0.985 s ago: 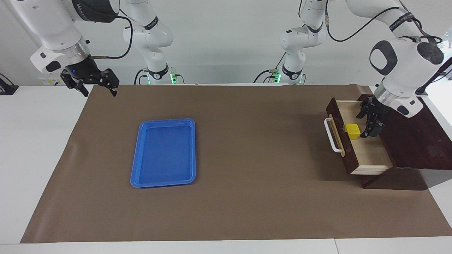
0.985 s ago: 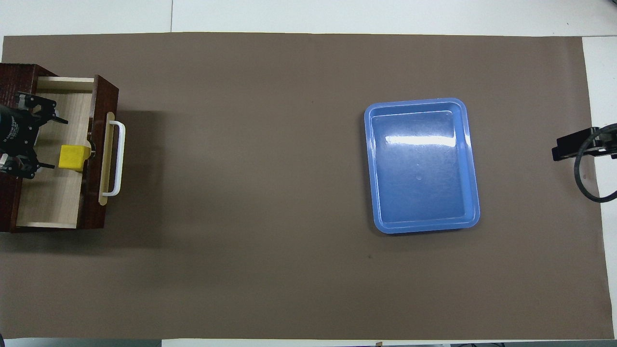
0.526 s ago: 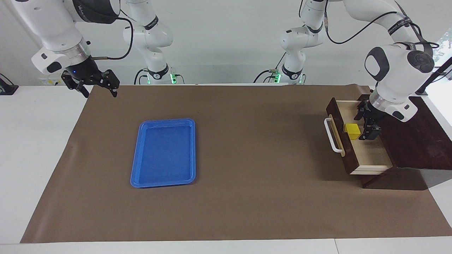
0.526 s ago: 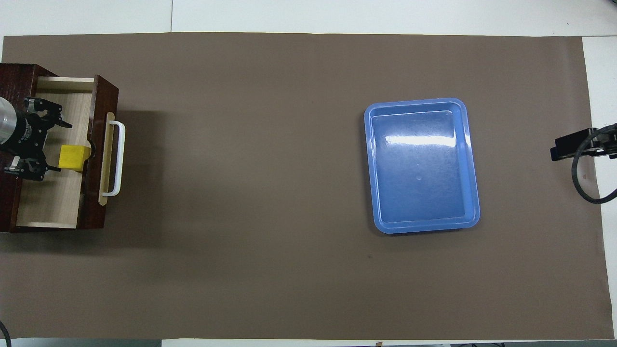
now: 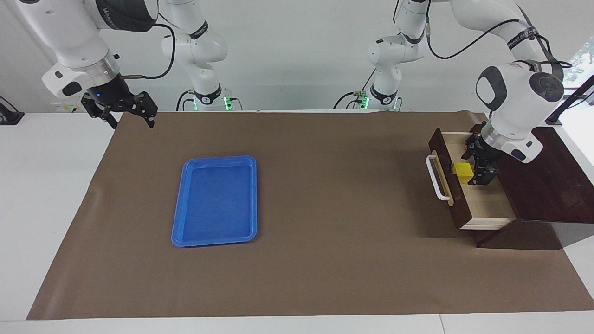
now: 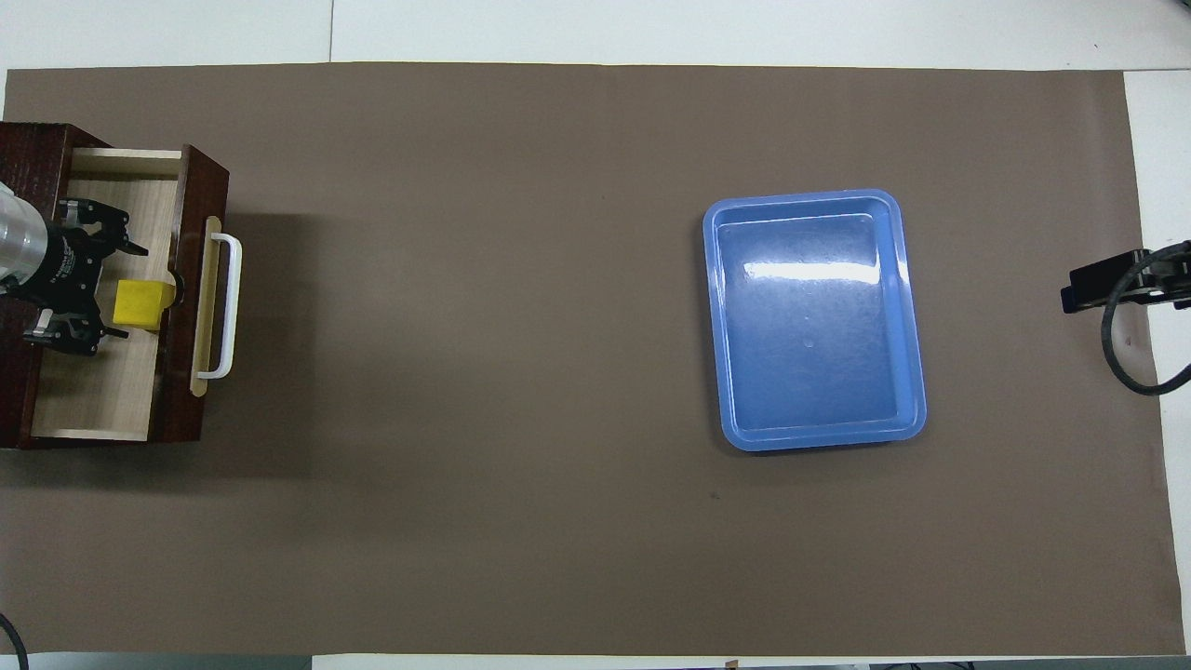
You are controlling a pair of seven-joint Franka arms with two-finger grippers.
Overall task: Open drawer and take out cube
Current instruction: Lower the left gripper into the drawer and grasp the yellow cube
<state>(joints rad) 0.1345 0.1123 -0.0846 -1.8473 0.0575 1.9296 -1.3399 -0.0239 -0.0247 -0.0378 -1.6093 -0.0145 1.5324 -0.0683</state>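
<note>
The left gripper [image 5: 475,160], fingers spread, hangs inside the open drawer [image 5: 487,199], just beside the cube [image 5: 462,171] resting against the drawer's front, presumably lining up to grasp. The right gripper [image 5: 124,111], also spread, waits off the mat.

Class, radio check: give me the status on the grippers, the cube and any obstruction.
Left gripper open, in drawer beside cube. Right gripper open, waiting over table edge. Cube in open drawer, ungripped. Nothing in the way.
</note>
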